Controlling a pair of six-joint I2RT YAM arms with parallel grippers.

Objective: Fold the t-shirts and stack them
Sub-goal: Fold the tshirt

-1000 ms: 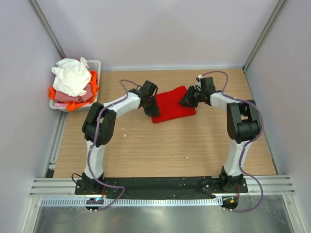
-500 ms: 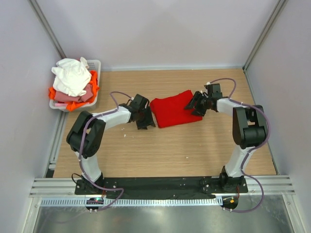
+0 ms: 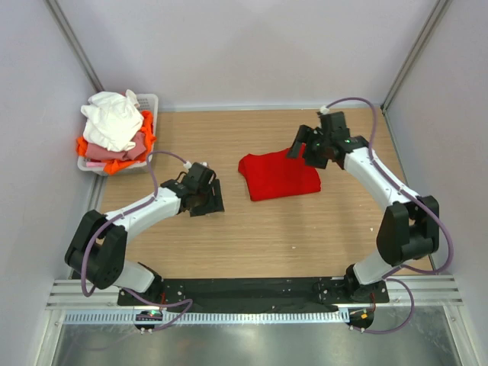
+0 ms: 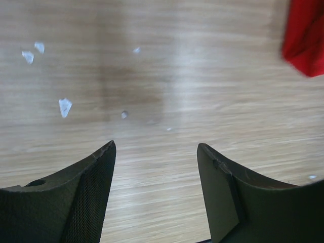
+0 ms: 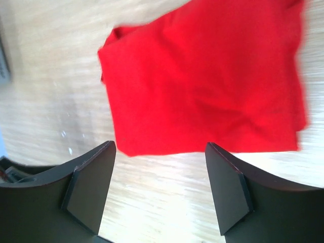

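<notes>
A red t-shirt point(image 3: 279, 174) lies folded into a rough rectangle on the wooden table, right of the middle. It fills the upper part of the right wrist view point(image 5: 202, 81), and its corner shows at the top right of the left wrist view point(image 4: 305, 38). My right gripper point(image 3: 299, 150) is open and empty, raised above the shirt's far right edge. My left gripper point(image 3: 212, 200) is open and empty over bare wood, well left of the shirt. White point(image 3: 113, 119), pink point(image 3: 107, 155) and orange point(image 3: 146, 126) t-shirts are piled in the basket at the far left.
The white slotted basket point(image 3: 149, 102) stands at the table's far left corner by the wall. Small white specks point(image 4: 65, 107) lie on the wood near my left gripper. Grey walls close in the table at the back and both sides.
My left gripper has drawn back left and nearer, away from the red t-shirt. My right gripper has let go and lifted off the shirt's right edge. The shirt has shifted slightly right.
</notes>
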